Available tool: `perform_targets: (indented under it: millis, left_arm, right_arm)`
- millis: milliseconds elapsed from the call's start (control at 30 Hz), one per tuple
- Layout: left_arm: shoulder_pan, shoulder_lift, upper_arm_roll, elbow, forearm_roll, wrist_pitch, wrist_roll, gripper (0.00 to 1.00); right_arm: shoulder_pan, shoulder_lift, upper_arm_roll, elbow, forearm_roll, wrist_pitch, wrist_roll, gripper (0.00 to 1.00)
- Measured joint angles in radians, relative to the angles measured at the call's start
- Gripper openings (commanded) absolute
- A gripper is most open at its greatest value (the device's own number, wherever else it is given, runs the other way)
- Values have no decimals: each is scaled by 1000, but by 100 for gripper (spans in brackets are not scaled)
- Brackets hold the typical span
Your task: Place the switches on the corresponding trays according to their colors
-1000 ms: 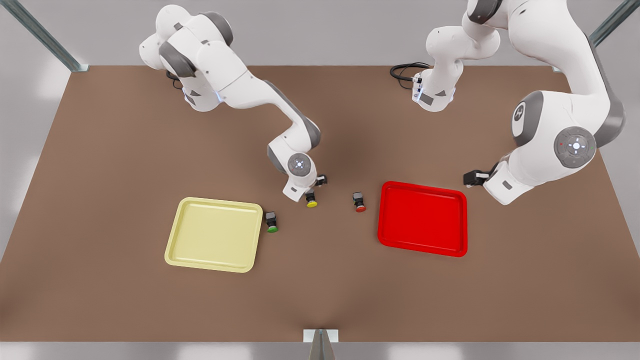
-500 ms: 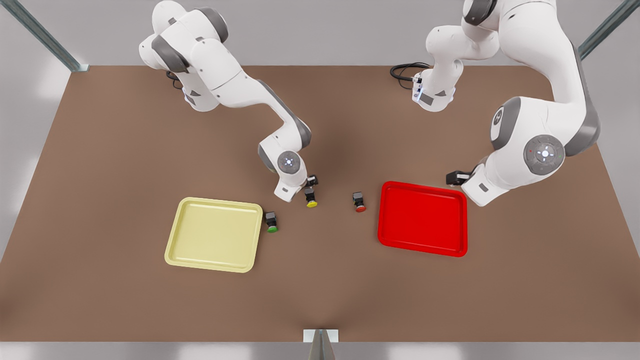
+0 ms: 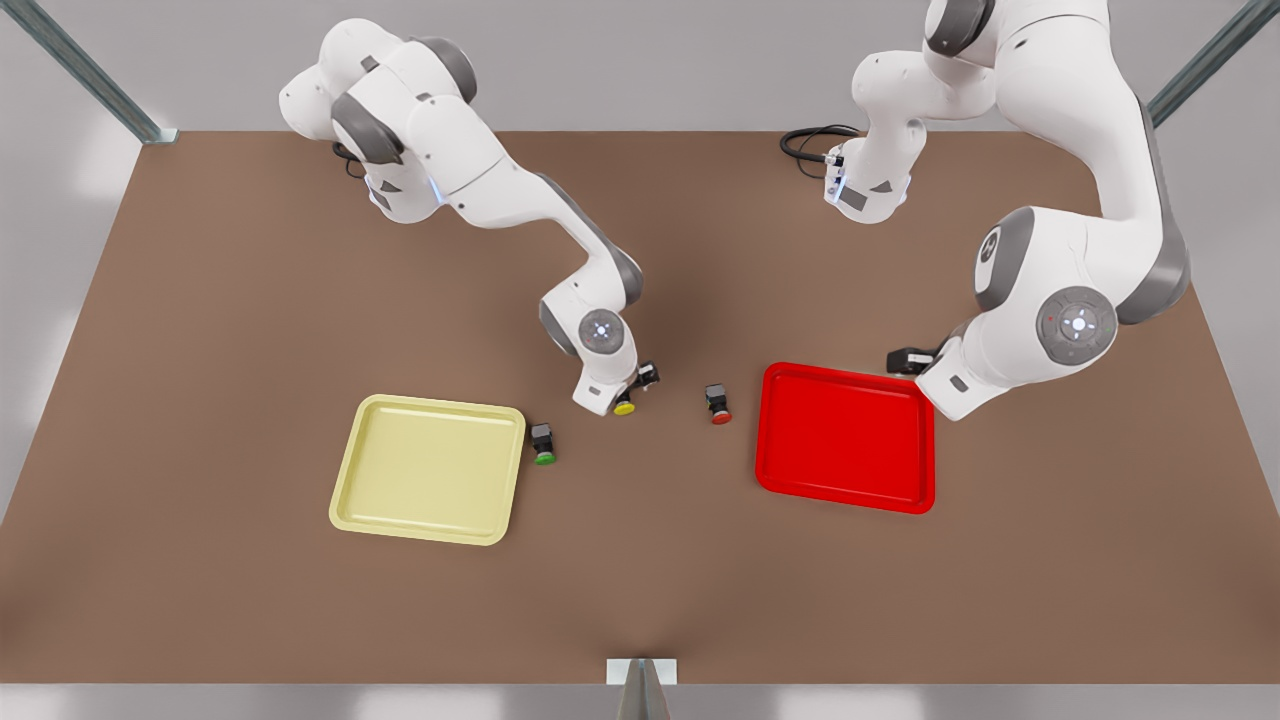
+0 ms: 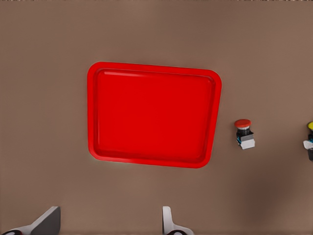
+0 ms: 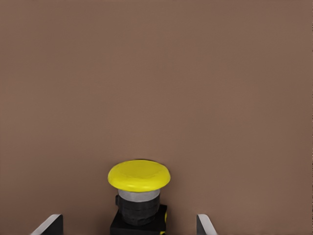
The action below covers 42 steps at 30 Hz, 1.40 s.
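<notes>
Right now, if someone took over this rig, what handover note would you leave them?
Right pincer: open, fingers either side of the yellow-capped dark-bodied push-button switch, not yet closed on it.
Left pincer: open, hovering beside the bright red rounded-rectangle tray, holding nothing.
The red-capped push-button switch lies on the brown table, just off that tray's side.
The pale yellow rounded-rectangle tray has a green-capped switch beside it.
Done: nothing placed.
Left: grasp and tray both switches.
</notes>
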Motion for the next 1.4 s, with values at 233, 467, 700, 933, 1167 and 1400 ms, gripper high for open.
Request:
perform_targets:
  millis: [233, 467, 700, 933, 1167, 1400]
  left_arm:
    - [-21, 25, 1, 5, -13, 42, -4, 100]
    - [-10, 77, 2, 9, -13, 90, -28, 100]
    - [-50, 75, -1, 2, -16, 114, -46, 100]
    - [-124, 83, -1, 1, -14, 123, -108, 100]
    - [-155, 82, -2, 1, -16, 122, -111, 100]
    - [-294, 169, -2, 4, -16, 218, -257, 100]
  right_arm:
    - [12, -5, 0, -30, -1, -1, 0, 99]
    - [9, -12, 1, -47, 3, -6, 21, 54]
    - [3, -9, 0, -45, 5, -6, 23, 52]
    - [2, -9, 1, -43, 5, -12, 21, 52]
    - [-252, -208, -2, -56, 2, -144, 12, 52]
    - [-589, -264, 8, -128, -19, -201, -257, 63]
